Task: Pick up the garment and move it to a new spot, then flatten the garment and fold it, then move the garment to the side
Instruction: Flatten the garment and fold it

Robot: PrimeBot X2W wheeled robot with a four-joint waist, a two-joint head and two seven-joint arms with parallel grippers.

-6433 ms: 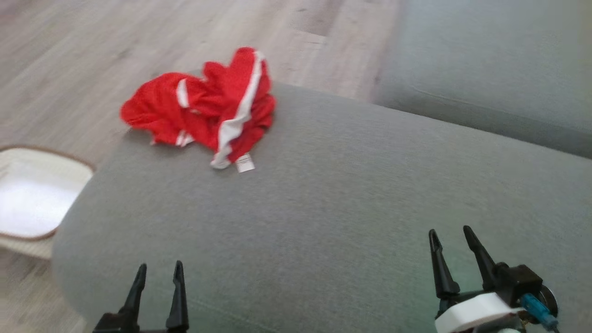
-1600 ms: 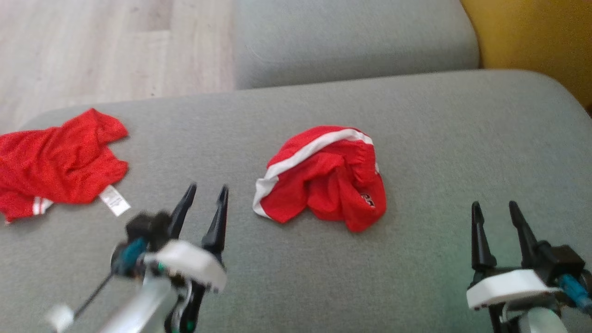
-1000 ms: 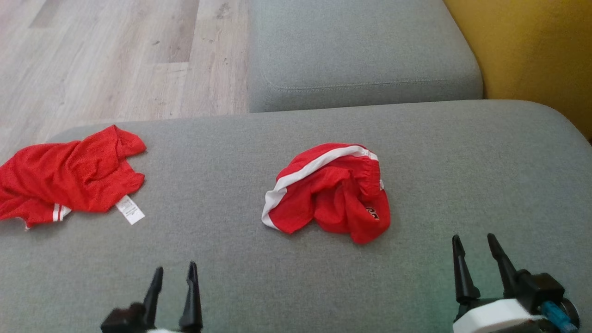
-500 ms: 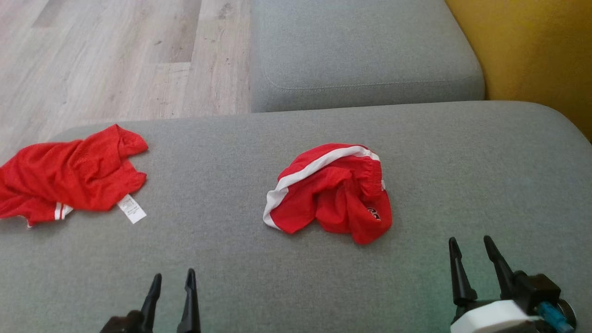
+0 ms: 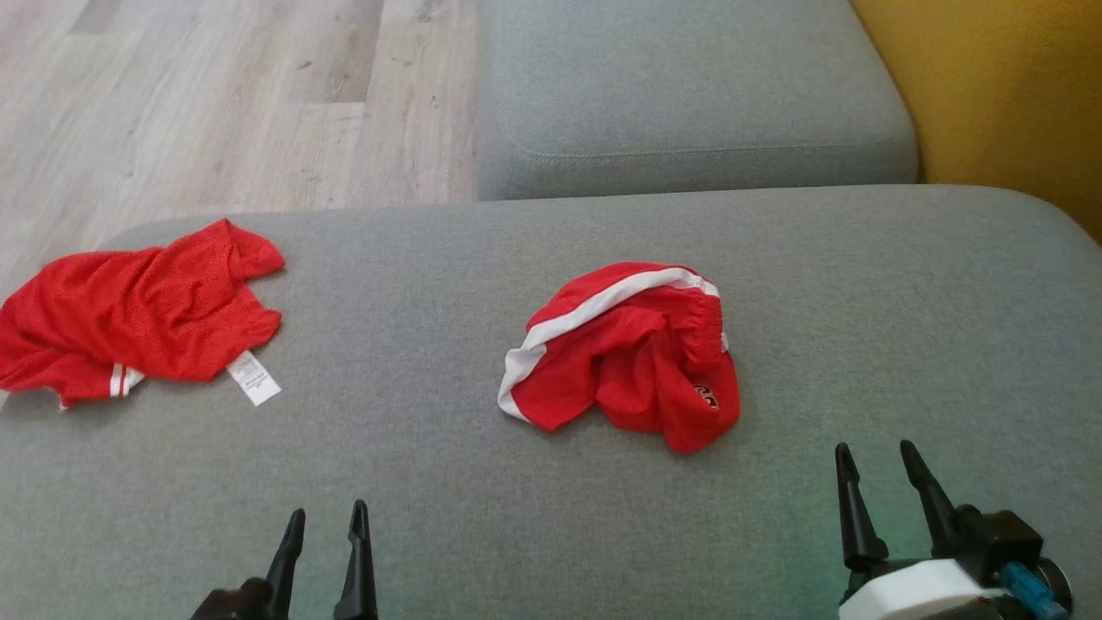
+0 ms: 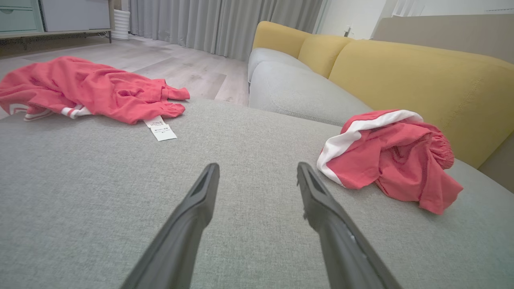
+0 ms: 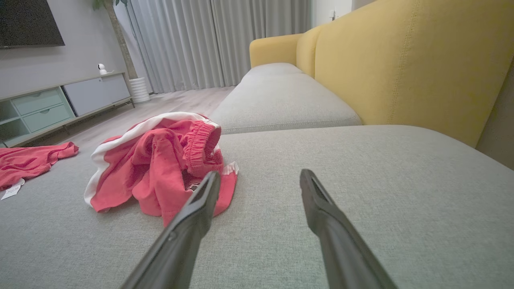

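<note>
The garment [image 5: 620,362], crumpled red shorts with a white side stripe, lies in a heap in the middle of the grey seat cushion [image 5: 430,482]. It also shows in the left wrist view [image 6: 393,160] and the right wrist view [image 7: 160,168]. My left gripper [image 5: 327,512] is open at the lower left, well short of the shorts, its own view showing bare cushion between the fingers [image 6: 258,166]. My right gripper [image 5: 874,448] is open at the lower right, just right of and nearer than the shorts [image 7: 260,173]. Neither touches the fabric.
A second red garment [image 5: 138,310] with a white label lies at the cushion's left end, near the edge above the wooden floor [image 5: 215,86]. Another grey cushion [image 5: 689,86] lies beyond, and the yellow backrest [image 5: 990,86] bounds the right side.
Earlier the shorts lay heaped with the other red garment at the left corner; now they lie apart mid-cushion. The left gripper drew back to the lower left. In the last second only the camera shifted slightly.
</note>
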